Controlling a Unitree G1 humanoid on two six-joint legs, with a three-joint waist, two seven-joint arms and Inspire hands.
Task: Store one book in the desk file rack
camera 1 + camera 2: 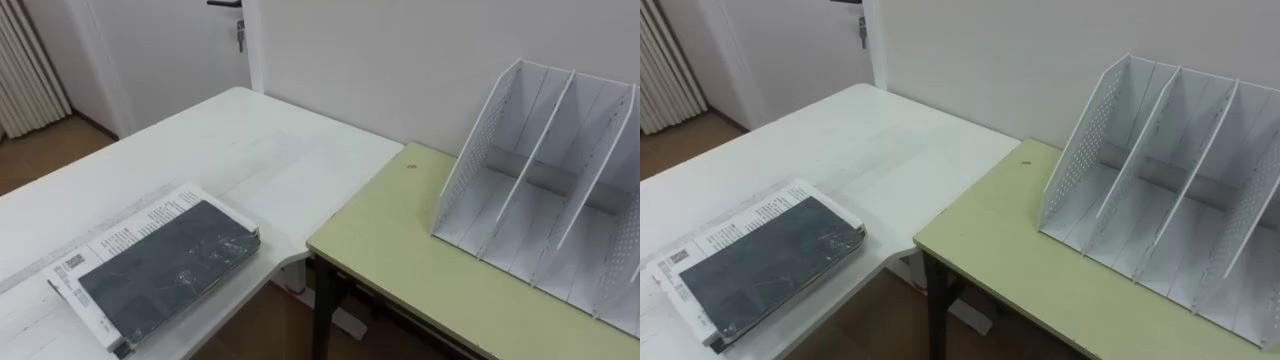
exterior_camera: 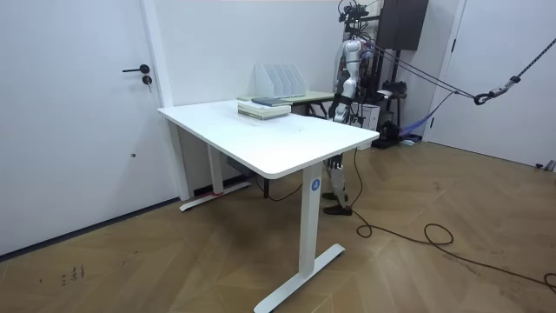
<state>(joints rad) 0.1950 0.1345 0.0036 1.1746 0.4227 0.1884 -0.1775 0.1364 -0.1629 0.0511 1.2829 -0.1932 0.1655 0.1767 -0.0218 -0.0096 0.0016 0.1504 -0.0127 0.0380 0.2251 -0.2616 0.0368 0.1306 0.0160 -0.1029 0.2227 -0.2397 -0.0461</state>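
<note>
1. The dark grey, glossy-covered book (image 1: 165, 265) lies flat near the front right corner of the broad white worktop (image 1: 230, 150). Nothing is holding it.
2. Beneath it is a larger white printed sheet or booklet (image 1: 125, 232), whose lines of print show along the book's far and left edges. Which of the two it is cannot be told.
3. The pair lies askew to the worktop's edge, with the book's right-hand corner close to the rounded front corner of the white worktop.
4. Just to the right, a pale green worktop (image 1: 400, 250) on dark metal legs (image 1: 322, 310) stands at a slightly lower level. Its near corner is just beside the white one, and whether they touch cannot be told.
5. The white desk file rack (image 1: 475, 150) stands upright on the green worktop's far right part. It has perforated side walls and slanted dividers, and its open slots face the camera. It is well apart from the book, on the other worktop.
6. A small dark speck (image 1: 412, 166) sits on the green surface, left of the rack.
7. Beyond both worktops is a plain white wall, with a white door (image 1: 160, 50) and its dark handle (image 1: 225, 4) at the far left, above the wooden floor (image 1: 50, 150).
8. In the room view the robot stands at the far end of the worktops, beside the green one. It is so small there that I cannot tell how its fingers stand.
</note>
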